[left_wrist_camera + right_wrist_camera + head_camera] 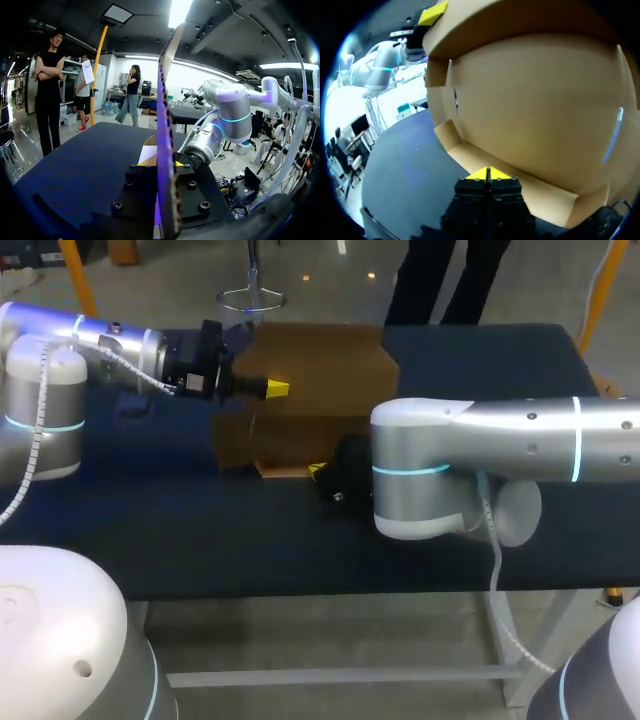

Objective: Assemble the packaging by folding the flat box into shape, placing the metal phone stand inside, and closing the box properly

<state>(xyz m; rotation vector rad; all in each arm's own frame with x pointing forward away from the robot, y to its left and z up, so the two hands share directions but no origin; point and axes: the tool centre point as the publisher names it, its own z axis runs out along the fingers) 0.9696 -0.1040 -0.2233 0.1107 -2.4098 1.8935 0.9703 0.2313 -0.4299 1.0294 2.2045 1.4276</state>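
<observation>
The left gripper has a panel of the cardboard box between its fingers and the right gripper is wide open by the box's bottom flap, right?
No: the right gripper is shut, not wide open. The right wrist view shows its yellow tips pressed together by the bottom flap of the cardboard box. The left gripper does hold a panel.

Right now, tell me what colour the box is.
Plain cardboard brown; the box shows best in the right wrist view.
</observation>
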